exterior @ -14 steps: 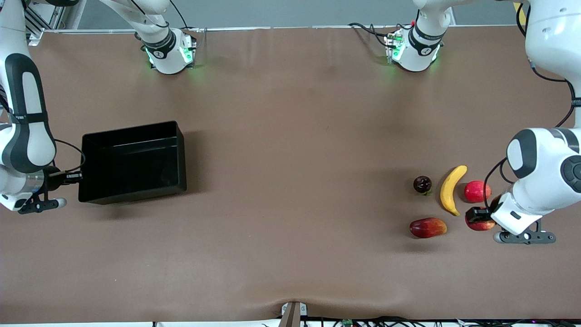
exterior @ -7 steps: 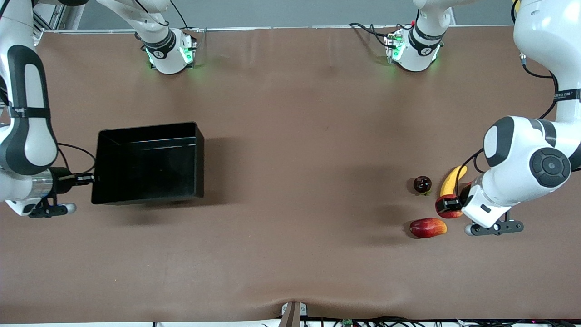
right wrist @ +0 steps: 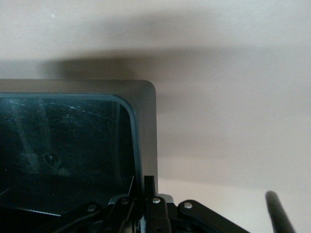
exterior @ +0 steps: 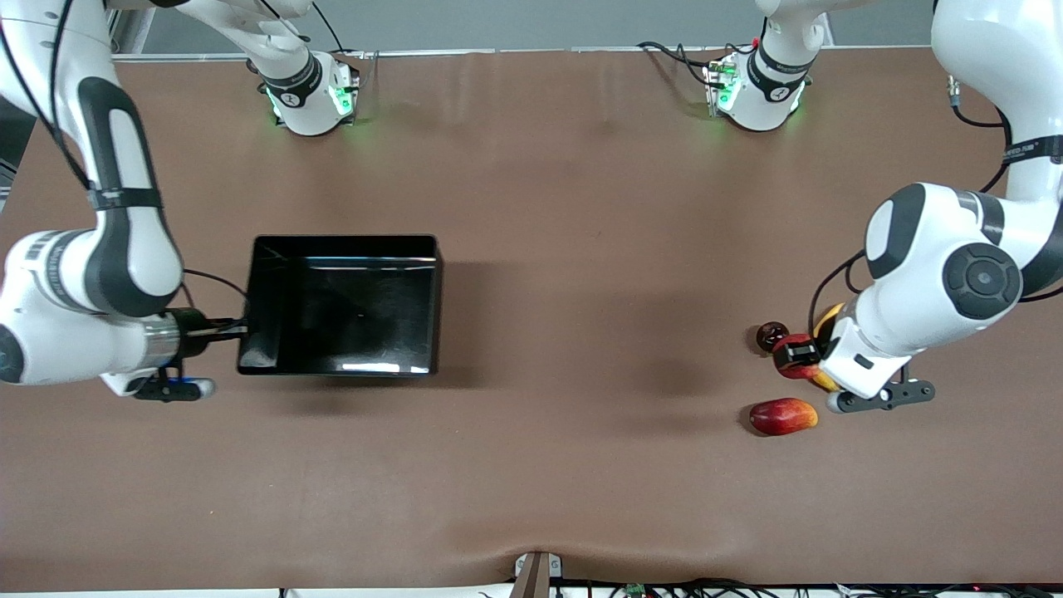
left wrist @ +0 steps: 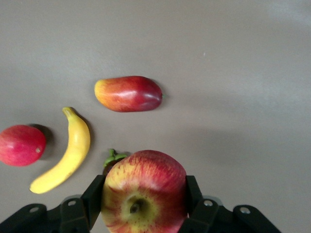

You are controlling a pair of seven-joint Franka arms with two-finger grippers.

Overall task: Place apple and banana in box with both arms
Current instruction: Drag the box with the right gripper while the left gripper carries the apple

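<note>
The right gripper (exterior: 237, 328) is being seen toward the right arm's end of the table, roughly midway between the robots' edge and the camera's edge. Its fingers are being closed narrowly on the wall of the box (exterior: 425, 307), as the right wrist view confirms, where the rim of the box (right wrist: 146, 136) is being pinched between them. The box is being held with its open top upward and is being seen empty; it is being carried above the brown table (exterior: 548, 465).

Toward the left arm's end, the left gripper (exterior: 799, 355) is being held above the fruit group, its fingers clamped on the apple (exterior: 791, 359). In the left wrist view the apple (left wrist: 144, 190) is being gripped on both flanks, stem dimple facing the camera.

The banana (left wrist: 66, 154) is lying on the table beneath and just beside the held apple, mostly hidden by the left arm in the front view. Its long axis is being judged to run roughly from the robots' edge toward the camera's edge. A plain red fruit (left wrist: 21, 144), a mango-like fruit (exterior: 782, 415) and a small dark fruit (exterior: 768, 335) are lying nearby.

The deciding relation: the box is being held well apart from the apple, along the table's length toward the right arm's end. The gap is judged to need closing before release.
</note>
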